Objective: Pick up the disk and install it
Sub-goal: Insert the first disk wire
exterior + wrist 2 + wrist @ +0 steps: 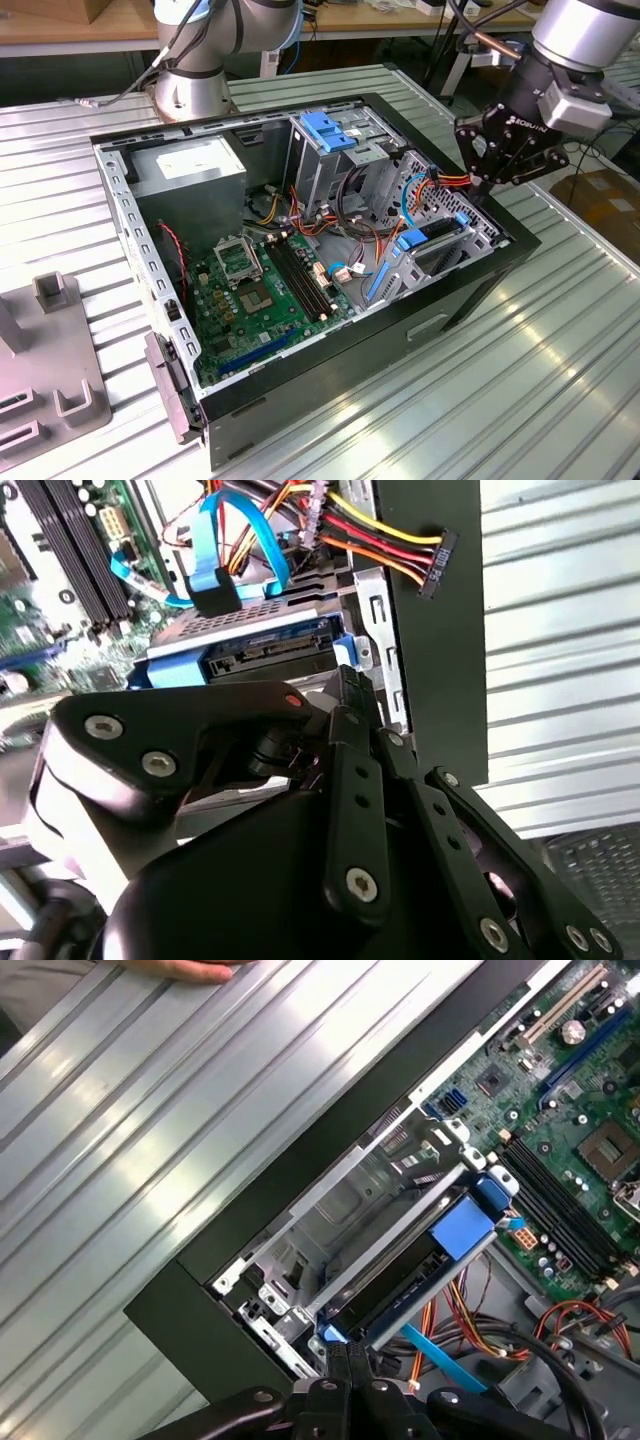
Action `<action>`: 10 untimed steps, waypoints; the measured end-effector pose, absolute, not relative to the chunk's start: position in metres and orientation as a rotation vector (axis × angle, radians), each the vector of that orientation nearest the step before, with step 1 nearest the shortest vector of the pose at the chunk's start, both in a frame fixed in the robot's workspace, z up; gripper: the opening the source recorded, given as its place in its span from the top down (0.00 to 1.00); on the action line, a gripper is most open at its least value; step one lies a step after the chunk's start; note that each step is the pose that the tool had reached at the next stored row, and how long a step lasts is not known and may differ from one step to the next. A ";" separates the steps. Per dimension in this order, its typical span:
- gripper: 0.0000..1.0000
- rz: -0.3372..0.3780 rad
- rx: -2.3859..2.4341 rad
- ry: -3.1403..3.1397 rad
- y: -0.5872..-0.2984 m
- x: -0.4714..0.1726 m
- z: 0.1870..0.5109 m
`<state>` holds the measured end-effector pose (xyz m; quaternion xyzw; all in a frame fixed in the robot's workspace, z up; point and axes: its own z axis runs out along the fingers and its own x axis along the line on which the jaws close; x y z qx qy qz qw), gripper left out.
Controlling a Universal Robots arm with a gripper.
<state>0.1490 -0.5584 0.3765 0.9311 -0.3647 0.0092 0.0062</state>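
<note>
The disk, dark with a bright blue bracket, lies slanted in the metal drive cage at the open computer case's corner on the exterior view's right. In both wrist views the disk rests between the cage rails. My gripper hangs just above the disk's outer end, by the case wall. Its black fingers are shut together with nothing between them. In the first wrist view the gripper tips meet the blue end tab; in the second wrist view the gripper sits right at that end.
A loose power connector on coloured wires and a blue cable hang over the cage. The motherboard, a grey box and a light-blue latch block fill the case. A grey fixture stands at the exterior view's left. A hand rests on the table.
</note>
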 end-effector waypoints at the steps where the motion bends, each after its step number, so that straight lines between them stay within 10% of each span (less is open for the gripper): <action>1: 0.90 0.029 2.916 -1.134 -0.558 0.150 0.376; 10: 0.90 0.029 2.933 -1.090 -0.552 0.170 0.377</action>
